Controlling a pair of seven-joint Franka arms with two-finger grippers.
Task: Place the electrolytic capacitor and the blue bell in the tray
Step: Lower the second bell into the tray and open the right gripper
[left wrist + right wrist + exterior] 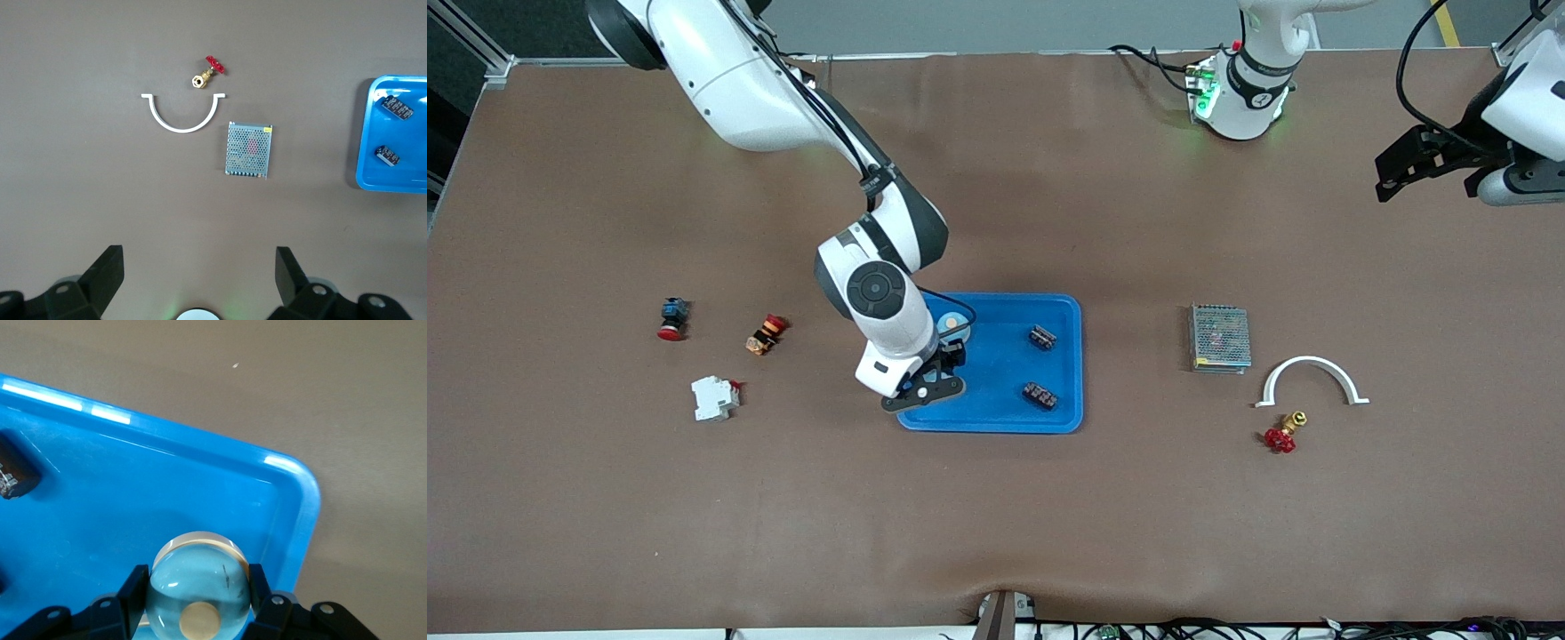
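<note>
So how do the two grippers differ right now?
The right gripper is shut on the blue bell, low over the tray; the left gripper is open and holds nothing. The right one is out at mid-table, while the left one waits high over bare table at the left arm's end. Both have black fingers.

A metal-mesh power supply (pixel 1218 337) lying toward the left arm's end of the surface (pixel 996 533), a white half-ring bracket (pixel 1312 380) sitting beside it, a red-handled brass valve (pixel 1282 434) resting nearer the front camera, a white breaker (pixel 714 397), a red push button (pixel 671 318) and an orange-red switch (pixel 766 333) lying toward the right arm's end.
</note>
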